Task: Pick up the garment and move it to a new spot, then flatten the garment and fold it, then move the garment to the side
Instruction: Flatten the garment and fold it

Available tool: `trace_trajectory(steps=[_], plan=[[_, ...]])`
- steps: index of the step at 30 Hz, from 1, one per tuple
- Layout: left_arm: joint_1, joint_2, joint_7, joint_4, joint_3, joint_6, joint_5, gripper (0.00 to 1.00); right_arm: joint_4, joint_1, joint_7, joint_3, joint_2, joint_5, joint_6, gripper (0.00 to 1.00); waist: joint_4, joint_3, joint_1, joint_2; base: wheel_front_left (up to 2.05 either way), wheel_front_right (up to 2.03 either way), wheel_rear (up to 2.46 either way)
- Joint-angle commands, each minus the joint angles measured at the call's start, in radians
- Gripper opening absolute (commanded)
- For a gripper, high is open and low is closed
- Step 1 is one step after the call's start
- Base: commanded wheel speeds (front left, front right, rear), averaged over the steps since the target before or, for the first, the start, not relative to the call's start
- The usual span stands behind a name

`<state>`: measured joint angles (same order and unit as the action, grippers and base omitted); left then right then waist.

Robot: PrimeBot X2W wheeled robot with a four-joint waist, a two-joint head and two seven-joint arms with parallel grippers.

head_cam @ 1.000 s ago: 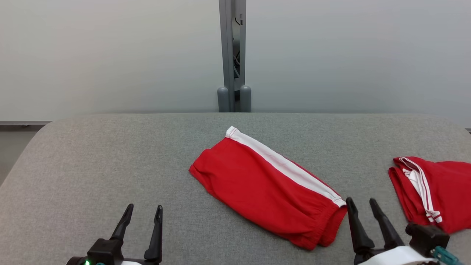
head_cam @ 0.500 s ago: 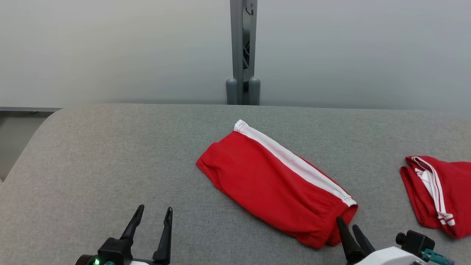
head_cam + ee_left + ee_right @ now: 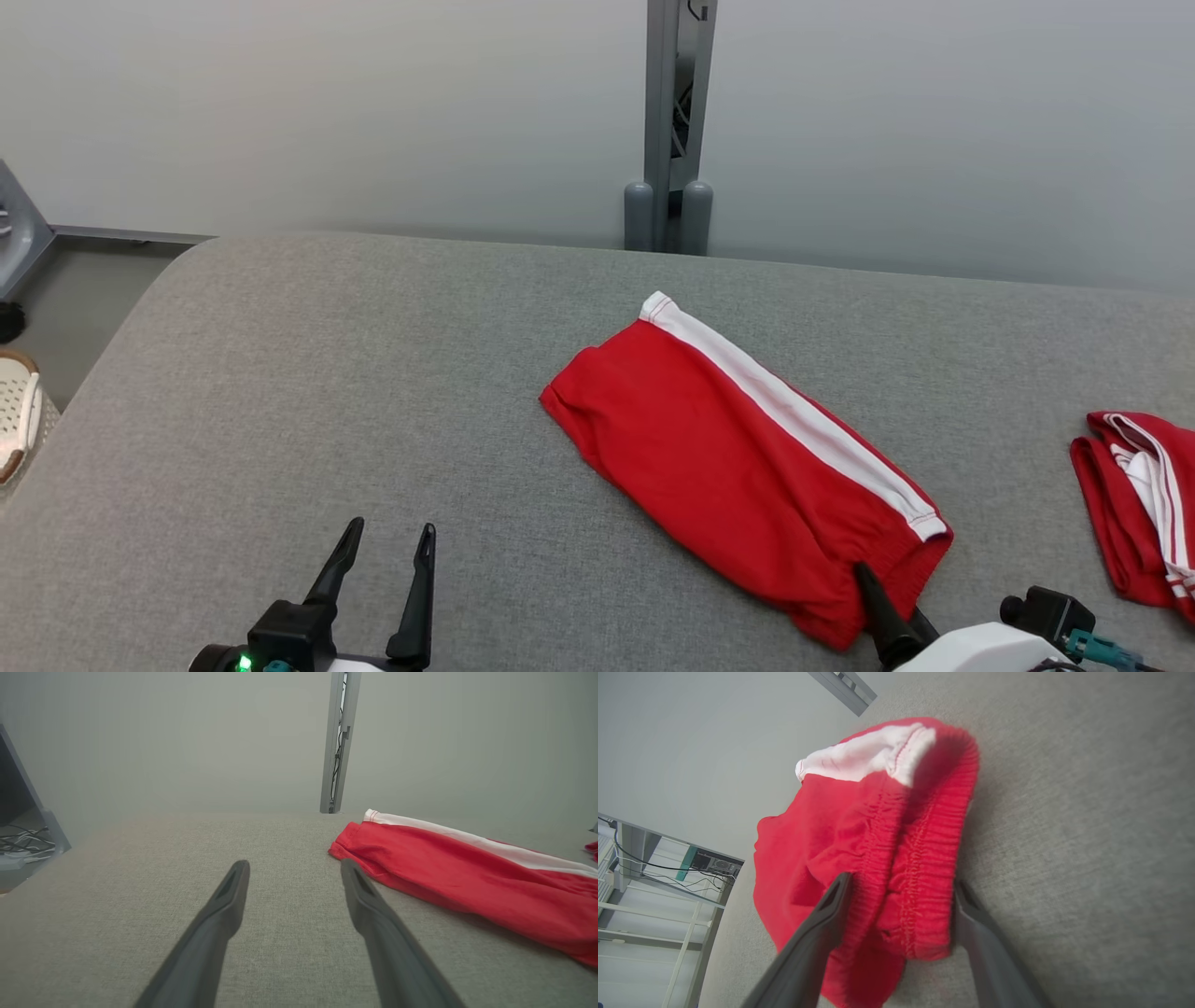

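Red shorts (image 3: 728, 448) with a white side stripe lie folded flat and slanted on the grey table (image 3: 327, 373). Their elastic waistband end points toward my right gripper (image 3: 882, 588). In the right wrist view the shorts (image 3: 859, 826) bunch between the two fingers of the right gripper (image 3: 901, 882), which stands open astride the waistband. My left gripper (image 3: 390, 527) is open over bare table at the lower left, apart from the cloth. In the left wrist view the left gripper (image 3: 294, 865) has the shorts (image 3: 467, 868) just beyond its right finger.
A second red and white garment (image 3: 1134, 504) lies bunched at the table's right edge. A grey post (image 3: 672, 121) stands behind the table. A pale basket (image 3: 14, 420) sits on the floor past the rounded left corner.
The head camera has turned, shifting the scene rightward. My right gripper went from beside the waistband to astride it, and sits lower in view. The left gripper has held still.
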<state>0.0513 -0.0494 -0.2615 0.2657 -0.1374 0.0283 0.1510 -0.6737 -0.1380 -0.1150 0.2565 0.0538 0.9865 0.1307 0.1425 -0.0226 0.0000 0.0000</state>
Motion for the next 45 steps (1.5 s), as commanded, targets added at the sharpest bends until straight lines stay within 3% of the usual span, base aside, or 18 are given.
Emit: trace_trajectory(steps=[1,14,15,16,17,24,30,45], plan=[[-0.017,-0.004,-0.004,0.000,0.004,0.001,-0.006,1.00,-0.013,-0.011,0.000,0.002,0.003,0.013,0.000,1.00,0.007,0.004,0.0000,0.0000,0.00,0.00,0.00],[-0.037,-0.004,-0.004,0.002,0.019,0.010,-0.020,1.00,-0.082,-0.078,-0.002,0.070,-0.007,0.139,0.000,1.00,0.035,0.024,0.0000,0.0000,0.00,0.00,0.00],[-0.039,-0.004,-0.004,0.003,0.020,0.011,-0.022,1.00,-0.087,-0.082,-0.004,0.086,-0.008,0.155,0.000,0.51,0.038,0.024,0.0000,0.0000,0.00,0.00,0.00],[-0.040,-0.004,-0.004,0.003,0.020,0.011,-0.023,1.00,-0.089,-0.083,-0.008,0.094,-0.008,0.162,0.000,0.36,0.038,0.024,0.0000,0.0000,0.00,0.00,0.00],[-0.041,-0.004,-0.004,0.003,0.021,0.011,-0.022,1.00,-0.092,-0.083,-0.011,0.100,-0.008,0.167,0.000,0.00,0.039,0.024,0.0000,0.0000,0.00,0.00,0.00],[-0.037,-0.004,-0.004,0.004,0.022,0.007,-0.016,1.00,-0.106,-0.094,-0.028,0.122,0.014,0.182,0.000,0.00,0.035,0.021,0.0000,0.0000,0.00,0.00,0.00],[-0.041,-0.004,-0.004,0.008,0.006,0.002,-0.007,1.00,-0.112,-0.135,-0.020,0.140,0.081,0.171,0.000,0.00,0.032,0.021,0.0000,0.0000,0.00,0.00,0.00],[-0.056,-0.004,-0.004,0.022,-0.031,-0.003,0.013,1.00,-0.285,-0.358,0.106,0.277,0.323,-0.014,0.000,0.00,0.075,0.046,0.0000,0.0000,0.00,0.00,0.00]])
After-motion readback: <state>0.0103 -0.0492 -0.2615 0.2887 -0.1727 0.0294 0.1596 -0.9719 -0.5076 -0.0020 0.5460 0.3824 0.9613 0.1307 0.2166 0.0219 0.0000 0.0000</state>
